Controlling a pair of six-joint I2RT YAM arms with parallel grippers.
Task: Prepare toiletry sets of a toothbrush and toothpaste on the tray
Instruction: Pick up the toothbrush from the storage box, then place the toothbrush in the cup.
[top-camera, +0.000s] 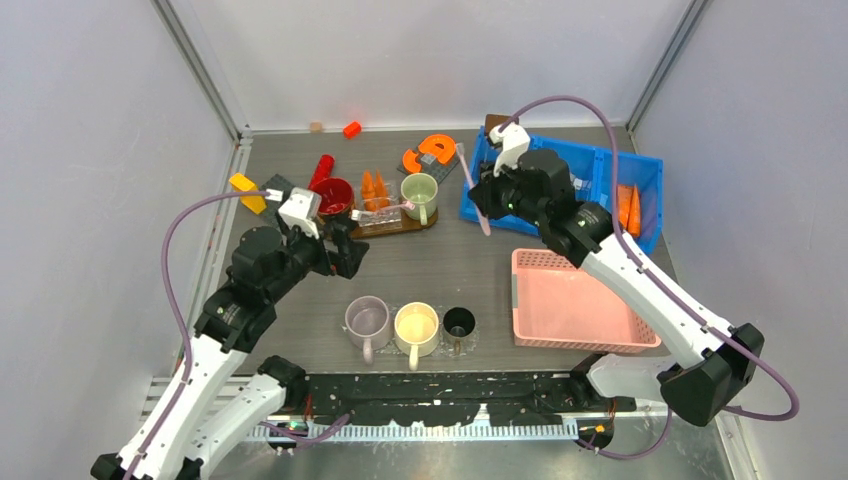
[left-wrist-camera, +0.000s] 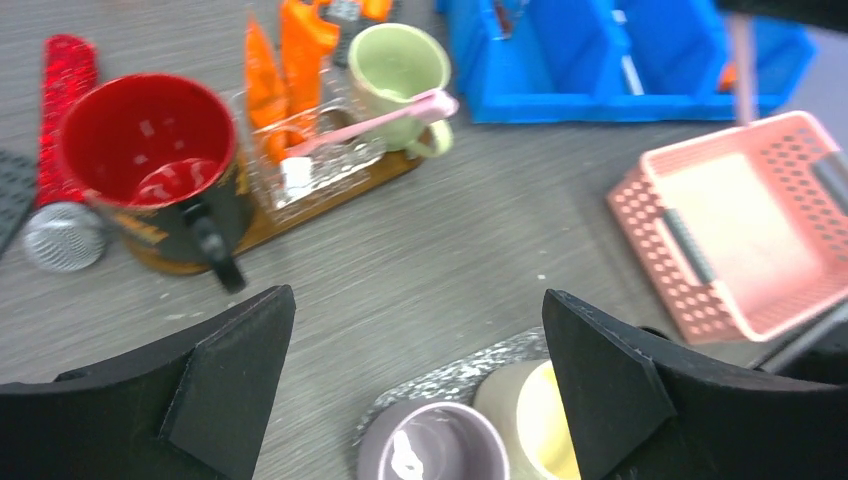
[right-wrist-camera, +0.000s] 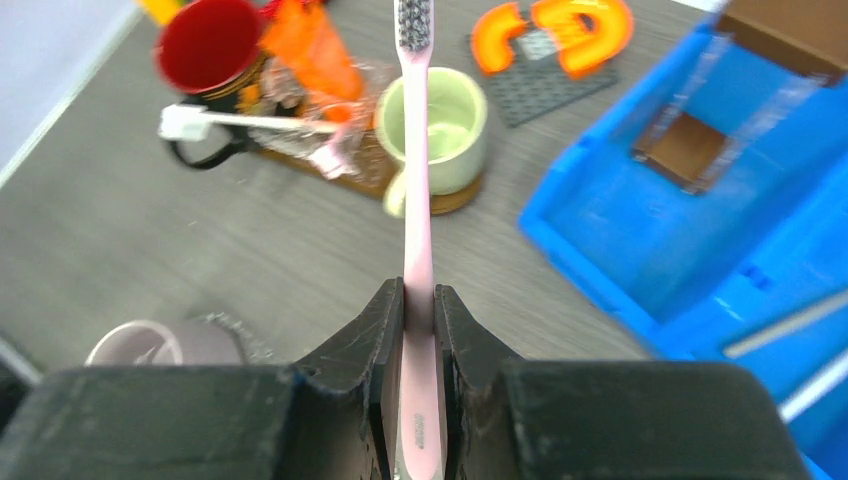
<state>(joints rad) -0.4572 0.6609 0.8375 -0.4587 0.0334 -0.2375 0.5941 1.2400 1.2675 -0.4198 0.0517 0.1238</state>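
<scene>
Right gripper (right-wrist-camera: 418, 295) clenched on the handle of a pink toothbrush (right-wrist-camera: 414, 150), bristles pointing away, held in the air above the table (top-camera: 430, 260) beside the blue bin (top-camera: 590, 165). Left gripper (left-wrist-camera: 416, 296) spread wide, grasping nothing. The wooden tray (left-wrist-camera: 330, 195) carries a red mug (left-wrist-camera: 150, 140), a clear holder (left-wrist-camera: 320, 160) with orange toothpaste tubes (left-wrist-camera: 300, 50) standing upright, and a green mug (left-wrist-camera: 395, 60), with a second toothbrush (left-wrist-camera: 380, 118) lying across the clear holder. The bin's right compartment holds more orange tubes.
</scene>
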